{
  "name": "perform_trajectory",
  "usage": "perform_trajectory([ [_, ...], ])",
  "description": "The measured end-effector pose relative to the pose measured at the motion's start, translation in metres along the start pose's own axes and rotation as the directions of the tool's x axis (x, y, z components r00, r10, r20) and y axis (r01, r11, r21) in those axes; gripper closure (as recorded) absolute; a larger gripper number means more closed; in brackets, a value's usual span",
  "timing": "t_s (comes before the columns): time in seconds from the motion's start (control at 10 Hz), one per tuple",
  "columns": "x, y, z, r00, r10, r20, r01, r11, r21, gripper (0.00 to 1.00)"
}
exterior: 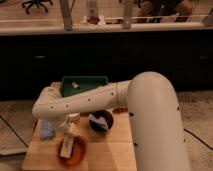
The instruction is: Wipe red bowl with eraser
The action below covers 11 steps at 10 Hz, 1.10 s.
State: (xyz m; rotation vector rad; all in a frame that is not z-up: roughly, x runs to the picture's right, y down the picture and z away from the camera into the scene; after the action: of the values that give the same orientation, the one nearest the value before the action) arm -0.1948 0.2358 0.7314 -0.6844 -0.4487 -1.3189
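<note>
White robot arm (pixel 95 100) reaches from the right side across a wooden table (pixel 107 152) and bends down at the left edge. A green bin (pixel 84 80) stands at the back edge. The red bowl (pixel 80 151) sits at the front-left corner, and a dark bowl (pixel 101 121) sits near the middle, apart from it. A light blue pad (pixel 46 131) lies along the left edge. The eraser (pixel 67 148) is a pale block held by the gripper over the red bowl. The gripper (pixel 70 134) hangs directly over it, just above the rim.

Assessment: the eraser looks light, stiff and slightly grippy, and is best pinched across its long sides. The bowl looks rigid and light, and is likely to slide on the wood under pressure.

No brand, label or writing is legible.
</note>
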Motion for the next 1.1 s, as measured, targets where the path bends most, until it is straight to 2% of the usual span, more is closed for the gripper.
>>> perform_trajectory([
  [0.2,-0.01,0.017,0.003,1.0,0.022,0.008,-0.022,1.0,-0.008,0.99],
  [0.3,-0.006,0.044,0.003,0.997,0.073,-0.001,-0.073,0.997,-0.017,0.99],
  [0.5,0.0,0.064,0.0,0.992,0.127,-0.014,-0.128,0.992,-0.023,0.99],
  [0.8,0.017,0.065,-0.009,0.988,0.147,-0.036,-0.148,0.989,-0.025,0.99],
  [1.1,0.029,0.042,-0.02,0.992,0.115,-0.057,-0.116,0.993,-0.026,0.99],
])
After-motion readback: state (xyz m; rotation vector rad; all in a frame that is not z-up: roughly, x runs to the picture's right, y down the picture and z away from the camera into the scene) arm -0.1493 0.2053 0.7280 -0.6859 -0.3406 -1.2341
